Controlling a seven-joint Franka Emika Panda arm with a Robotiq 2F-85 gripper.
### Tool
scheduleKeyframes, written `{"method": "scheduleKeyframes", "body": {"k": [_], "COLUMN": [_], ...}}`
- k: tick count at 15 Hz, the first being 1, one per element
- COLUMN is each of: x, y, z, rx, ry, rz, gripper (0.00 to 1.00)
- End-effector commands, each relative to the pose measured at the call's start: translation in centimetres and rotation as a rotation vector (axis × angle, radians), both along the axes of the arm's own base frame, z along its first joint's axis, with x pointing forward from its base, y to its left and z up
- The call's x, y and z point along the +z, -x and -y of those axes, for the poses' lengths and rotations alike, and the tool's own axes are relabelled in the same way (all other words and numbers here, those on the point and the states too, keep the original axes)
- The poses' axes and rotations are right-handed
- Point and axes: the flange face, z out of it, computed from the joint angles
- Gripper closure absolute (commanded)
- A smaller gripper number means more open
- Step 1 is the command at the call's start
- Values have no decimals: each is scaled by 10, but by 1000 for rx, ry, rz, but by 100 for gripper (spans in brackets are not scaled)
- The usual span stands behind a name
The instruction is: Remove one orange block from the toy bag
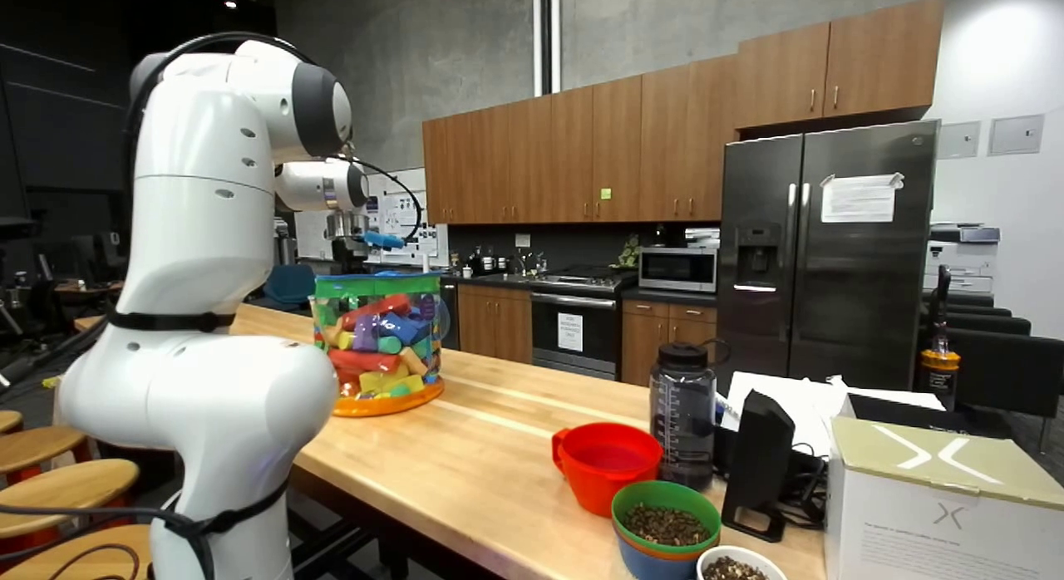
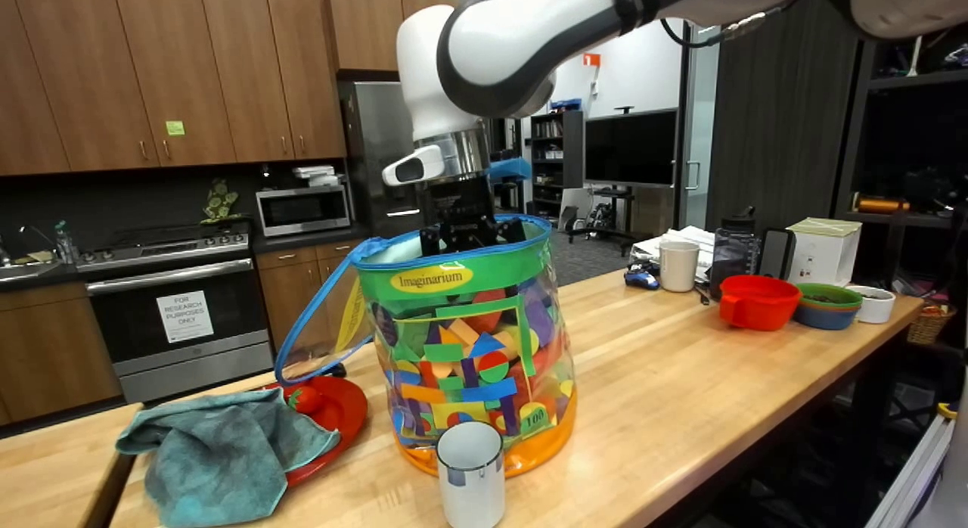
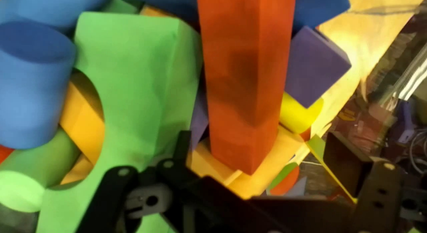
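Pale wooden desk point(image 2: 650, 361): seen below the black two-fingered gripper point(image 3: 263, 153) in both exterior views.
White robot arm point(image 1: 204, 248): extended over the desk; the gripper is carried at its end, pointed downward.
Clear plastic toy bag point(image 2: 499, 271) with green upper band and orange base: stood upright on the desk, directly under the gripper; multicoloured toy blocks point(image 1: 378, 339) are held in it, and its clear, blue-edged lid point(image 2: 349, 316) is hung down at the side.
White cardboard box point(image 1: 948, 497) with olive top: placed well apart from the gripper.
Teal crumpled fabric cloth point(image 2: 227, 452): draped lower than the gripper and to one side, partly over a round red plate point(image 2: 348, 403).
Gripper: released, its fingers spread wide in the wrist view; in an exterior view its lower part is hidden by the bag's blue rim.
Dark translucent bottle point(image 1: 683, 414): stood upright, well apart from the gripper.
Red handled bowl point(image 1: 590, 489): set just beside the bottle, equally far from the gripper's reach into the bag.
White cylindrical cup point(image 2: 476, 490): stood lower than the gripper, near the bag.
Orange-red rectangular block point(image 3: 247, 86): contained in the bag, below the gripper; in the wrist view it is flanked by a green block point(image 3: 133, 76) and a purple block point(image 3: 315, 66).
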Motion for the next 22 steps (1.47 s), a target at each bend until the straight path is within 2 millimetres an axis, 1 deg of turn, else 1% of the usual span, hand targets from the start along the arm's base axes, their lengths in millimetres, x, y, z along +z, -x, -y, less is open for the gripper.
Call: {"method": "scheduleKeyframes", "body": {"k": [1, 4, 7, 8, 9, 12, 14, 15, 17, 22], "x": [2, 0, 0, 1, 2, 7, 11, 12, 15, 32], "y": [-3, -9, -11, -11, -11, -11, -10, -10, -12, -17], "z": [26, 45, 57, 60, 62, 67, 69, 70, 73, 79], "rx": [-25, -61, -118, -135, -148, -177, -191, -196, -208, -238], "ry": [68, 108, 104, 98, 97, 90, 87, 86, 81, 52], "rz": [72, 103, 110, 110, 114, 126, 137, 140, 148, 157], "gripper": [0, 0, 0, 25, 26, 45, 61, 71, 84, 84]}}
